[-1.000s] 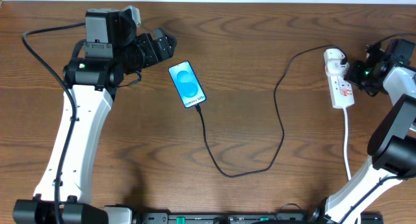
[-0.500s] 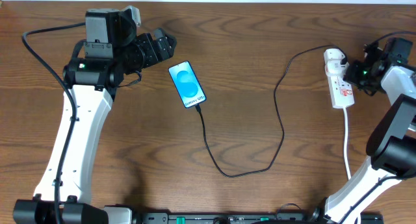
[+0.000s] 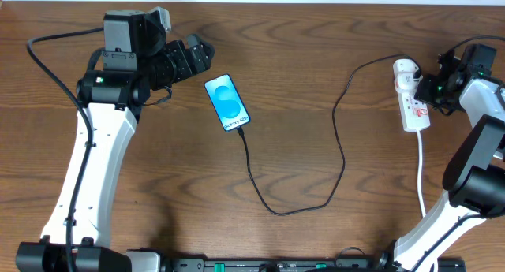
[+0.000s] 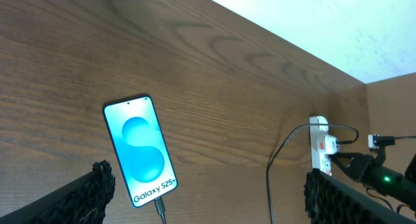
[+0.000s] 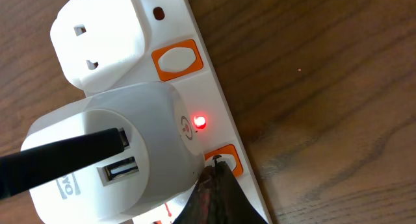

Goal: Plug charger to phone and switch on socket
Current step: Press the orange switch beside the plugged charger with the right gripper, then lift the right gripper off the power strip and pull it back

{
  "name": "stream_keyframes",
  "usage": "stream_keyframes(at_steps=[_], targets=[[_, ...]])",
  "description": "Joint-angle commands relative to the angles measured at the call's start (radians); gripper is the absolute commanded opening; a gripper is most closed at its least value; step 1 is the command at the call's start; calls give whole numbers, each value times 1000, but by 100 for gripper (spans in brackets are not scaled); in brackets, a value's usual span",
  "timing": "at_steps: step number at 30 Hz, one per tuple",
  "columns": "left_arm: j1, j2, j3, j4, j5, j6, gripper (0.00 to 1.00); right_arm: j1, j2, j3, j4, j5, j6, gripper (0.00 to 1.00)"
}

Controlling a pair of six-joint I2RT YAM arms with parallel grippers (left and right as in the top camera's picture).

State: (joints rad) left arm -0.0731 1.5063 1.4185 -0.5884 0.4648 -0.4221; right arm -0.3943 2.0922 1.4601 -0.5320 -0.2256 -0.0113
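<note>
Right gripper (image 5: pixel 218 167) has its jaws pinched together into one dark point, gripping nothing. That point touches the lower orange switch (image 5: pixel 225 158) of the white power strip (image 5: pixel 209 87). Its fingers run off the wrist view at 6 o'clock, so only the tip shows, and whether it is pressing cannot be told. A red indicator light (image 5: pixel 199 122) glows on the strip beside the white USB adapter (image 5: pixel 110 146), which hides the strip's middle. The black charger cable (image 5: pixel 58 159) leaves the adapter's upper port toward 9 o'clock and is cut off at the edge. At 12 o'clock a second orange switch (image 5: pixel 177 58) sits beside a raised white block with pin holes (image 5: pixel 107 36).

From overhead the strip lies at 3 o'clock on the wooden table (image 3: pixel 316 35), with the right gripper on its 3 o'clock side. The cable loops down toward 6 o'clock and rises to the bottom edge of the Galaxy S25 phone (image 3: pixel 227 103), which lies screen up at about 10 o'clock from centre. The connector there is too small to judge as seated. At the phone's 10 o'clock, the left gripper (image 3: pixel 197 55) is spread wide and empty. Its fingers (image 4: pixel 97 188) show only at the lower corners of its own view.

Against a second ago, the right gripper has edged slightly toward 9 o'clock, closer to the strip; phone, cable and left arm lie as before
</note>
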Motion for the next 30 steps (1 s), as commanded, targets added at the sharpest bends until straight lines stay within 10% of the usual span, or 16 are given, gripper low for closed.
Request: stream_keyframes(at_steps=[1, 30], targets=[[4, -4, -1, -3, -6, -1, 95, 70, 52, -27, -14, -225, 13, 1], [4, -4, -1, -3, -6, -1, 95, -99, -101, 29, -34, -197, 120, 3]])
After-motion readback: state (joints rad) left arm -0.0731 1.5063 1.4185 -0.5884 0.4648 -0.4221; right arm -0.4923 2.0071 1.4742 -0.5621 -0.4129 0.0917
